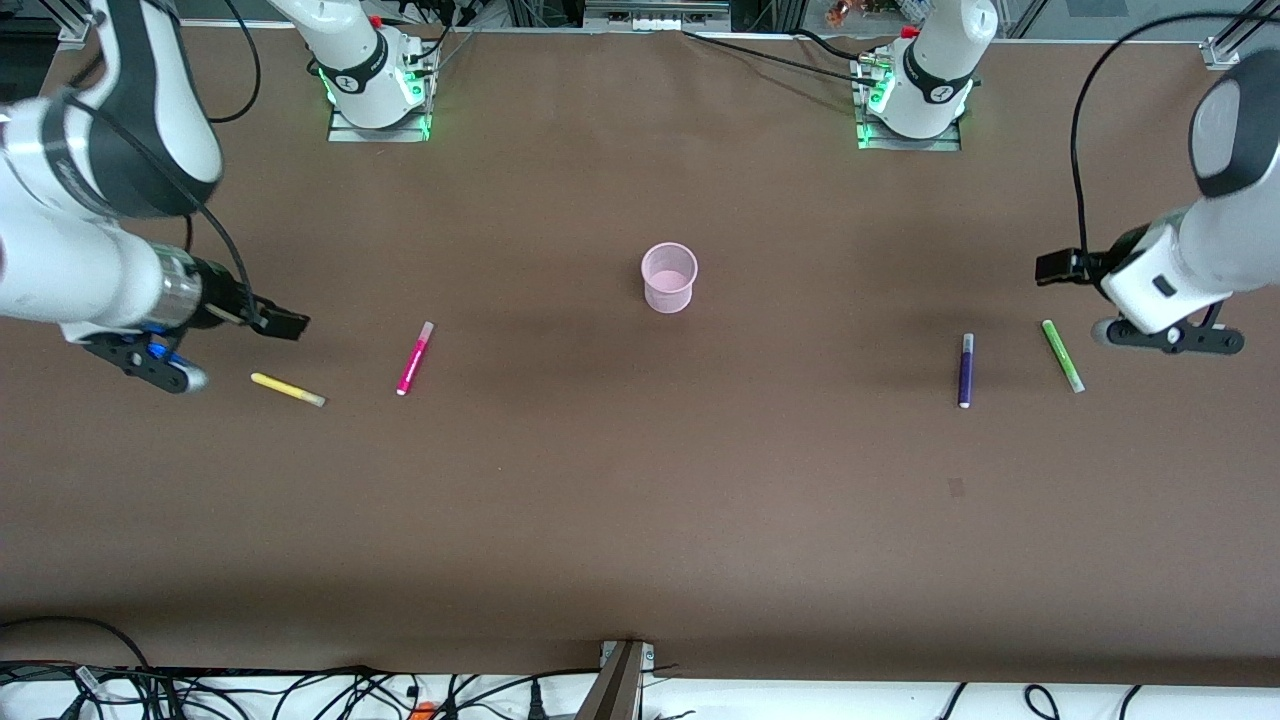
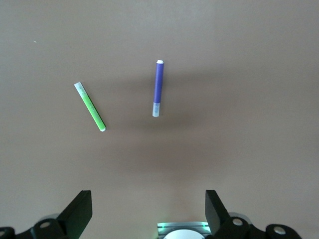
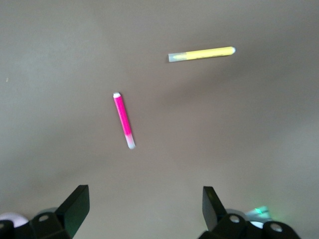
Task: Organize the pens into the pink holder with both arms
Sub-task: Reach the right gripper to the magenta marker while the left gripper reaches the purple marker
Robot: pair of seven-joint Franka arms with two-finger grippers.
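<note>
The pink holder (image 1: 668,277) stands upright mid-worktop (image 1: 640,520), empty. The magenta pen (image 1: 414,357) and yellow pen (image 1: 287,389) lie flat toward the right arm's end, the purple pen (image 1: 966,369) and green pen (image 1: 1063,355) toward the left arm's. All look light, stiff and smooth, so they may roll; best pinched across the barrel's middle. The right gripper (image 3: 144,209) and left gripper (image 2: 148,211) hover above their pairs, fingers spread wide, holding nothing.

Holder (image 1: 669,277) at mid-table (image 1: 640,520), two pens toward each arm's end.
Twelve o'clock points at the robots' bases, with the holder as centre. The right-end inner pen (image 1: 414,358) and right-end outer pen (image 1: 287,389) lie at eight o'clock, the left-end inner pen (image 1: 966,370) and left-end outer pen (image 1: 1062,356) at four. The right gripper (image 1: 285,322) and left gripper (image 1: 1055,267) hang near the outer pens.
</note>
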